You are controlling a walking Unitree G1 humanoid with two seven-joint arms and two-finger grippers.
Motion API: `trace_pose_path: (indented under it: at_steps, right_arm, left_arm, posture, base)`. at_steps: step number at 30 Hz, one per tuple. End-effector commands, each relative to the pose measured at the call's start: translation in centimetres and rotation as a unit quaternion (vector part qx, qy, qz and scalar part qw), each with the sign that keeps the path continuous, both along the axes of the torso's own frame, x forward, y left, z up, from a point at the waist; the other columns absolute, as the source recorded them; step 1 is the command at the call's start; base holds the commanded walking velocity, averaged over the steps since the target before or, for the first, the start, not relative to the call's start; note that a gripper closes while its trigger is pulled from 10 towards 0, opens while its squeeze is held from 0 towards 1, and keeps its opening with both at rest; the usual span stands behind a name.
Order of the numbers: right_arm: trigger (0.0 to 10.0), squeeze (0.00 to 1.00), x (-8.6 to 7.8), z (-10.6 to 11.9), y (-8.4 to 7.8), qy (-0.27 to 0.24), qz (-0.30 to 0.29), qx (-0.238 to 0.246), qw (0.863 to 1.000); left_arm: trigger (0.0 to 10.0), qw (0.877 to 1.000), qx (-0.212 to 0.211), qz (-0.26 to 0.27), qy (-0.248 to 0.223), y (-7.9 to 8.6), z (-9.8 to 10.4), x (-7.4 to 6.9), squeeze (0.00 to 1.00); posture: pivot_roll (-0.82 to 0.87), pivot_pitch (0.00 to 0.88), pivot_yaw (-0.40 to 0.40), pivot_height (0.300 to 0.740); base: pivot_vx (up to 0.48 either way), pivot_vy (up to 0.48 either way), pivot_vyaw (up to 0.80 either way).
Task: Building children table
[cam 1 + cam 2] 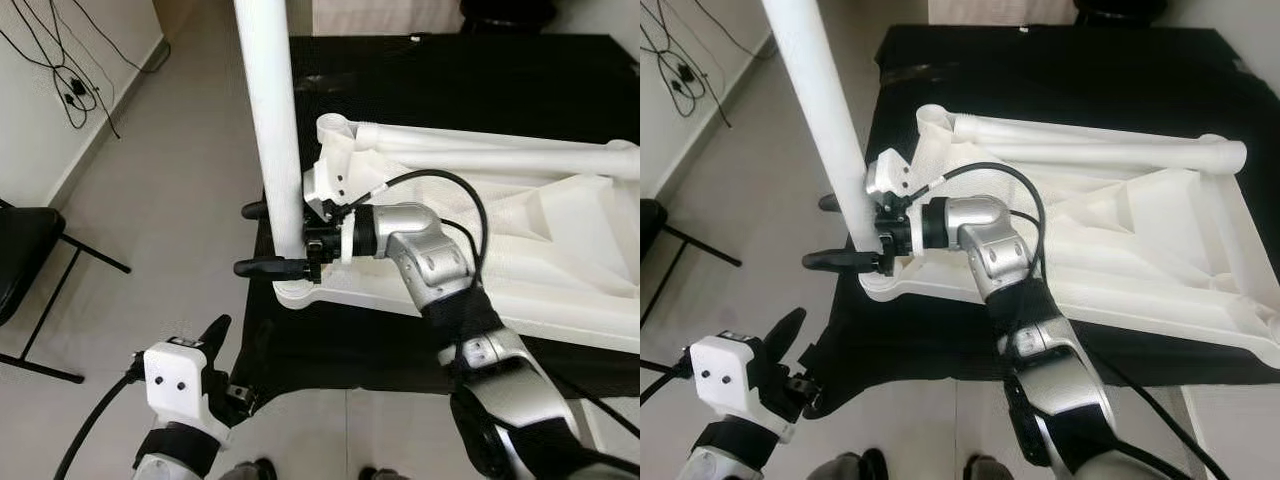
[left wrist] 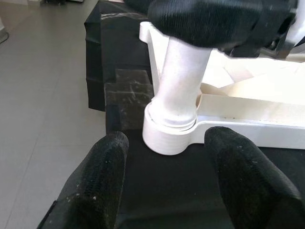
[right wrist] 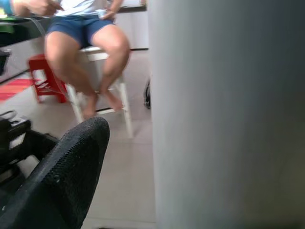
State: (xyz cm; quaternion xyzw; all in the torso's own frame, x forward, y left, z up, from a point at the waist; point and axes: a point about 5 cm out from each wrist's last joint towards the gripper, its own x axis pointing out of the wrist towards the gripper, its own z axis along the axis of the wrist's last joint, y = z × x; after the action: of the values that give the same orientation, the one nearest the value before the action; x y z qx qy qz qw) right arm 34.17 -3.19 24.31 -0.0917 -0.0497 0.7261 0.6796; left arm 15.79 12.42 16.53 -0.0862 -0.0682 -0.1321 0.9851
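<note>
The white table leg is standing upright in the corner socket of the upturned white tabletop, which is lying on the black-draped desk with another leg already lying folded along its far side. The socket is sitting at the tabletop's 9 o'clock corner, right at the desk's edge.

The right gripper is reaching in from 3 o'clock, its jaws straddling the leg low down, one finger on either side; whether they are clenching the leg or merely bracketing it, I cannot tell. The left gripper is hovering at about 7 o'clock of the socket, above desk height by the edge, jaws released and grasping nothing, aimed at the leg's base.

The likely risks: the leg is looking seated but perhaps not fully home, so a sideways push from the right arm is liable to tilt it and jam or pop it out. Since the corner is resting near the desk edge, downward force there could be tipping or sliding the whole tabletop off. A person is sitting beyond, well apart.
</note>
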Motion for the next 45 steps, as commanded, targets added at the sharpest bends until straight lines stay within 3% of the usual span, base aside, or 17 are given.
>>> trace_pose_path:
  at_steps: [1,8,9,11,12,24,27,28,29,32,33,35,36,37,38,40,45]
  right_arm:
    - [10.0,0.0,-0.5,0.2,1.5,-0.004,0.048,-0.003,0.999]
    - [10.0,0.0,0.2,0.4,1.2,-0.005,0.096,-0.024,0.995]
    - [2.3,0.0,0.3,0.5,1.2,-0.006,0.097,-0.027,0.995]
    - [2.3,0.0,0.4,0.6,1.1,-0.007,0.098,-0.029,0.995]
    - [0.0,0.0,0.4,0.6,1.1,-0.007,0.099,-0.03,0.995]
    - [0.0,0.0,1.1,-0.1,-0.1,-0.017,0.071,-0.029,0.997]
    - [0.0,0.0,1.6,-1.1,-1.3,-0.015,-0.052,-0.018,0.998]
    - [0.0,0.0,1.6,-1.1,-1.3,-0.015,-0.052,-0.018,0.998]
    - [0.0,0.0,1.7,-2.7,-2.3,-0.005,-0.188,-0.019,0.982]
    - [0.0,0.0,1.7,-2.7,-2.3,-0.005,-0.188,-0.019,0.982]
    - [0.0,0.0,-0.2,-5.4,-3.3,0.02,-0.362,-0.025,0.932]
    - [0.0,0.0,-0.2,-5.4,-3.3,0.02,-0.362,-0.025,0.932]
    - [0.0,0.0,-3.0,-7.2,-4.3,0.032,-0.475,-0.033,0.879]
    - [0.0,0.0,-3.0,-7.2,-4.3,0.032,-0.475,-0.033,0.879]
    - [0.0,0.0,-4.9,-7.7,-4.9,0.03,-0.538,-0.03,0.842]
    - [0.0,0.0,-4.9,-8.0,-4.4,0.024,-0.557,-0.019,0.83]
    - [0.0,0.0,-3.2,-8.2,-2.5,0.016,-0.548,0.002,0.837]
  left_arm:
    - [10.0,1.0,0.005,0.001,0.007,0.0,0.0,-0.5,0.0]
    - [10.0,1.0,0.005,0.004,0.011,-0.3,0.4,-1.2,0.0]
    - [10.0,1.0,0.004,0.004,0.012,-0.3,0.4,-1.3,0.0]
    - [10.0,1.0,0.004,0.005,0.012,-0.3,0.5,-1.4,0.0]
    - [10.0,1.0,0.004,0.004,0.014,-0.4,0.5,-1.5,0.0]
    - [10.0,1.0,0.004,0.003,0.021,-0.4,0.5,-1.6,0.0]
    - [10.0,1.0,0.003,0.003,0.021,-0.5,0.4,-1.5,0.0]
    - [10.0,1.0,0.003,0.003,0.021,-0.5,0.4,-1.5,0.0]
    - [10.0,1.0,0.003,0.003,0.02,-0.5,0.3,-1.4,0.0]
    - [10.0,1.0,0.003,0.003,0.02,-0.5,0.3,-1.4,0.0]
    - [10.0,1.0,0.004,0.005,0.019,-0.2,0.3,-1.2,0.0]
    - [10.0,1.0,0.004,0.005,0.019,-0.2,0.3,-1.2,0.0]
    - [10.0,1.0,0.006,0.001,0.017,0.0,0.0,-0.7,0.0]
    - [10.0,1.0,0.006,0.001,0.017,0.0,0.0,-0.7,0.0]
    - [10.0,1.0,0.006,-0.003,0.016,0.2,-0.1,-0.4,0.0]
    - [10.0,1.0,0.007,-0.006,0.015,0.4,-0.5,0.4,0.0]
    - [10.0,1.0,0.009,0.008,0.012,1.0,-1.1,1.8,0.0]
  posture:
    - [0.18,0.301,-0.009,0.74]
    - [0.2,0.326,-0.018,0.74]
    - [0.2,0.332,-0.019,0.74]
    - [0.2,0.332,-0.019,0.74]
    - [0.2,0.336,-0.017,0.74]
    - [0.18,0.325,-0.012,0.74]
    - [0.17,0.311,-0.03,0.74]
    - [0.17,0.311,-0.03,0.74]
    - [0.16,0.304,-0.038,0.74]
    - [0.16,0.304,-0.038,0.74]
    - [0.13,0.296,-0.024,0.74]
    - [0.13,0.296,-0.024,0.74]
    - [0.09,0.266,0.006,0.74]
    - [0.09,0.266,0.006,0.74]
    - [0.09,0.254,0.011,0.74]
    - [0.1,0.179,0.015,0.74]
    - [0.11,0.148,0.017,0.74]
  base:
    - [0.0,0.0,0.0]
    - [0.0,0.0,0.0]
    - [0.0,0.0,0.0]
    - [0.0,0.0,0.0]
    - [0.0,0.0,0.0]
    - [0.0,0.0,0.0]
    - [0.0,0.0,0.0]
    - [0.0,0.0,0.0]
    - [0.0,0.0,0.0]
    - [0.0,0.0,0.0]
    - [0.0,0.0,0.0]
    - [0.0,0.0,0.0]
    - [0.0,0.0,0.0]
    - [0.0,0.0,0.0]
    - [0.0,0.0,0.0]
    - [0.0,0.0,0.0]
    - [0.0,0.0,0.0]
